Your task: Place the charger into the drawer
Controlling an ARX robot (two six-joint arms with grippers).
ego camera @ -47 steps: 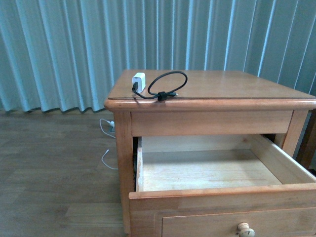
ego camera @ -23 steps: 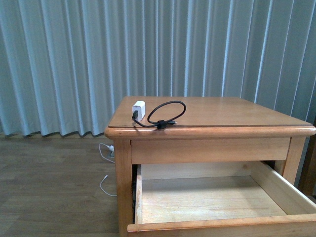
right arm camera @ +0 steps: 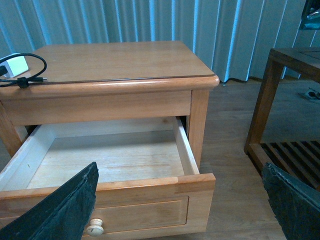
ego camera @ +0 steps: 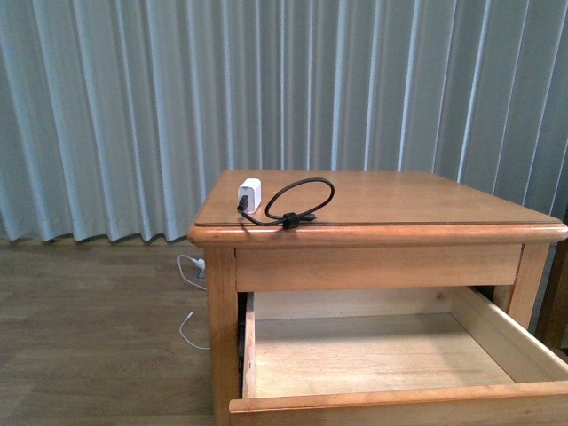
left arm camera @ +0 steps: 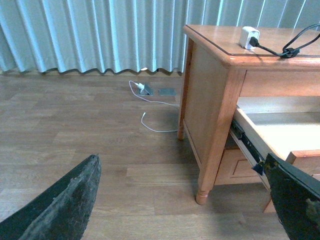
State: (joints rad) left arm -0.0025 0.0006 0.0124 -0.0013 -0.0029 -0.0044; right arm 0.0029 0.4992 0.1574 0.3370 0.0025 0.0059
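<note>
The charger (ego camera: 250, 194), a small white cube, stands on the nightstand top near its front left corner, with its black cable (ego camera: 302, 199) looped beside it. It also shows in the left wrist view as the charger (left arm camera: 248, 37) and at the edge of the right wrist view as the charger (right arm camera: 15, 65). Below the top, the drawer (ego camera: 399, 401) is pulled out, its pale inside bare. My left gripper (left arm camera: 182, 160) is open above the floor, beside the nightstand. My right gripper (right arm camera: 180, 167) is open in front of the drawer (right arm camera: 125, 200). Neither gripper shows in the front view.
A thin white cord (left arm camera: 150, 100) lies on the wood floor by the curtain (ego camera: 133, 106), near a floor outlet (left arm camera: 167, 91). A dark wooden slatted rack (right arm camera: 290, 100) stands close beside the nightstand. The drawer's round knob (right arm camera: 95, 227) faces me.
The front view has shifted upward, so the drawer's front panel and knob have dropped below the picture. The charger and the drawer have not moved.
</note>
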